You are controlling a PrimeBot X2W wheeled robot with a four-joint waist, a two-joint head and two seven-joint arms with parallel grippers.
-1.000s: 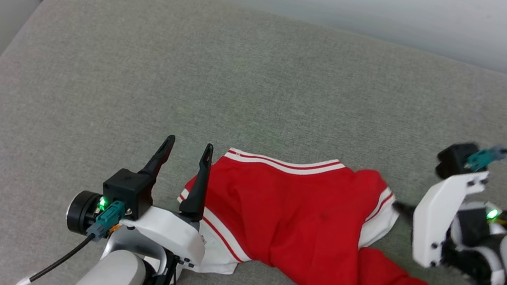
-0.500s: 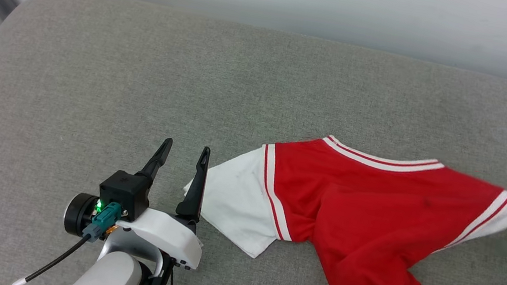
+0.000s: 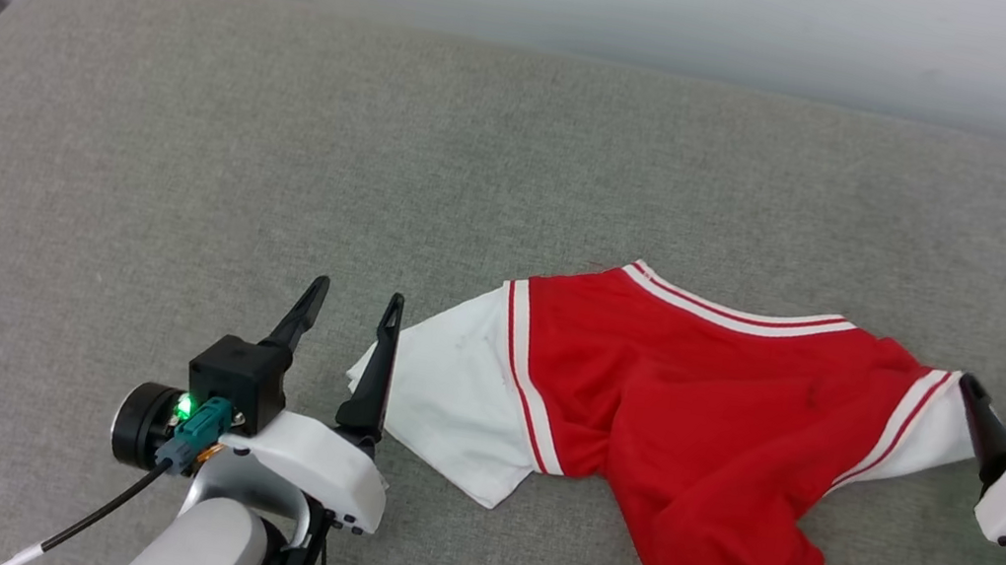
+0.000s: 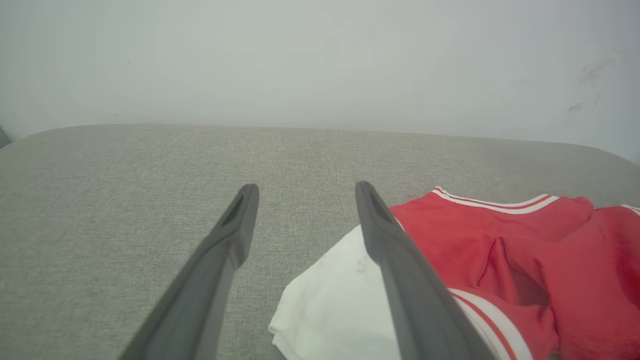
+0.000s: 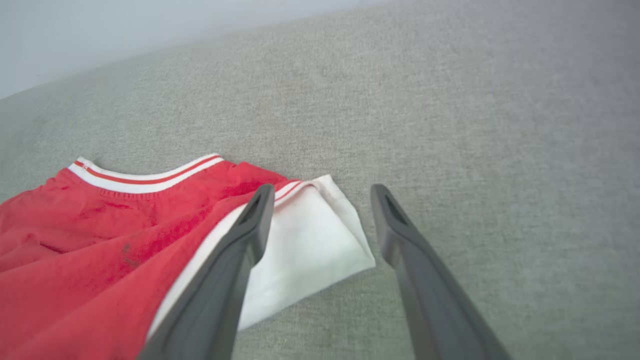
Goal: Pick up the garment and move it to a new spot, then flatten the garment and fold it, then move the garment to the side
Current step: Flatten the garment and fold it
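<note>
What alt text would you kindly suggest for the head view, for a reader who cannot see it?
A red shirt with white sleeves lies partly spread on a grey cushion, its lower half bunched toward the near edge. The left gripper, open, is beside one white sleeve. The right gripper, also open, is at the other sleeve.
</note>
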